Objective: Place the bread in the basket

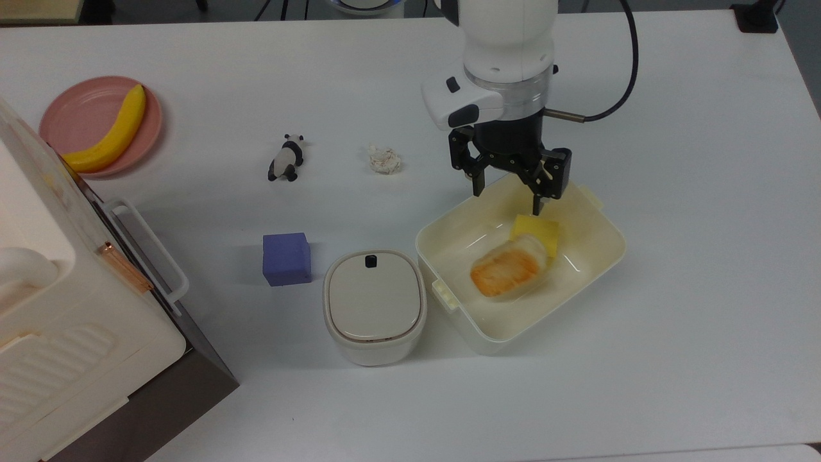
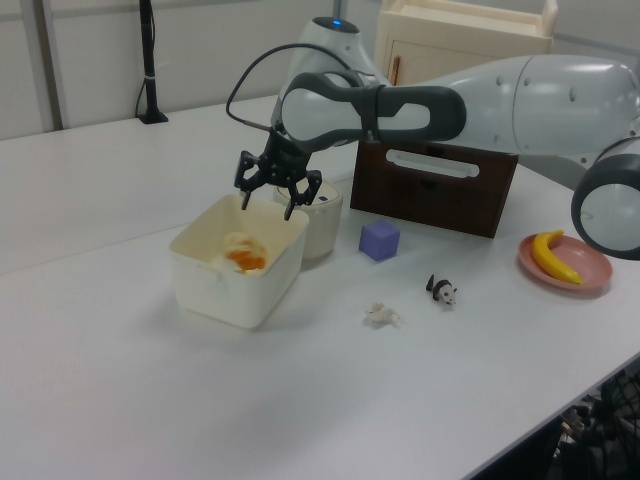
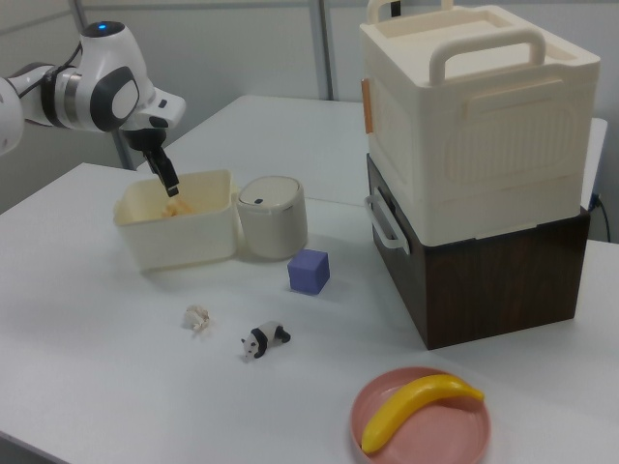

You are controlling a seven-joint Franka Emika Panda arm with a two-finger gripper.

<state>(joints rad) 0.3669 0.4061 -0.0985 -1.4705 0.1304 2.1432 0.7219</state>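
Top view: black two-finger hand (image 1: 507,192) hung over the far rim of the large cream-white plastic basket (image 1: 605,260), fingers spread wide, holding nothing. Small loaf of bread with orange-brown top (image 1: 508,273) was still dropping into the basket, above the yellow cube (image 1: 541,230).

Left view: hand (image 2: 269,200) poised above the basket (image 2: 222,290), open and empty; bread (image 2: 243,255) seen inside.

Right view: hand (image 3: 169,187) at the basket (image 3: 184,245) rim, beside the lidded cream bin (image 3: 272,227) on the white table (image 3: 116,387).
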